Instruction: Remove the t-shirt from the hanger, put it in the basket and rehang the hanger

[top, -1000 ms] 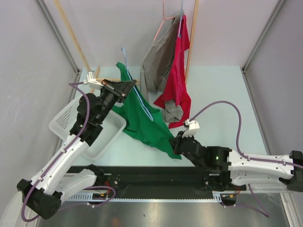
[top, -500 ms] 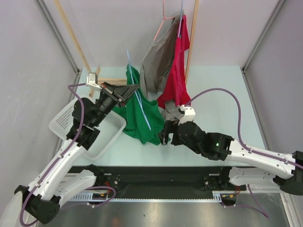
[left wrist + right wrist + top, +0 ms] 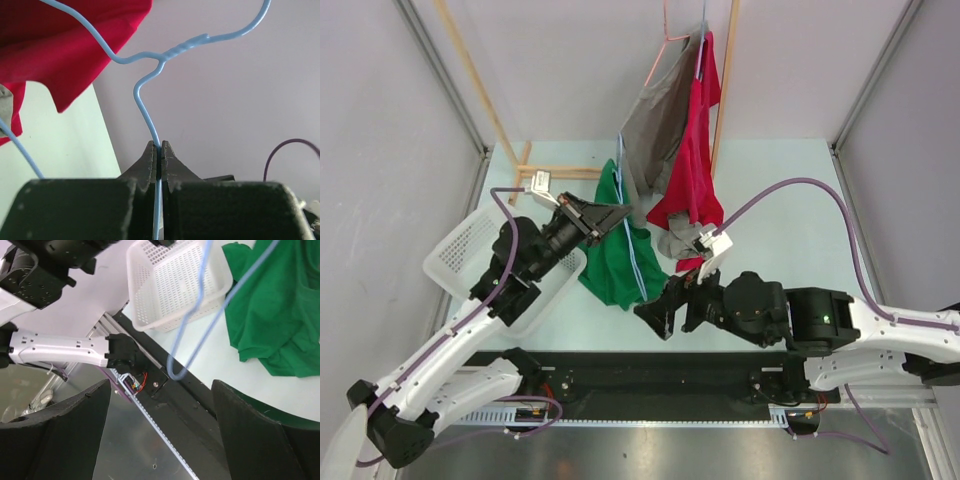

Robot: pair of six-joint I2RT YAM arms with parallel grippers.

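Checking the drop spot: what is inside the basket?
Only bare mesh shows inside the basket; the hanger wire crosses in front, and from above the left arm covers part.

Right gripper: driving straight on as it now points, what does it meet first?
Likely the bottom bend of the blue wire hanger, hanging almost dead ahead of the open right gripper; behind it, the black base rail. Depth is unclear.

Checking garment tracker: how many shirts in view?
3. The green shirt at centre, by the hanger in the left gripper; grey shirt and red shirt hanging together at the back. A grey scrap under the red may be another.
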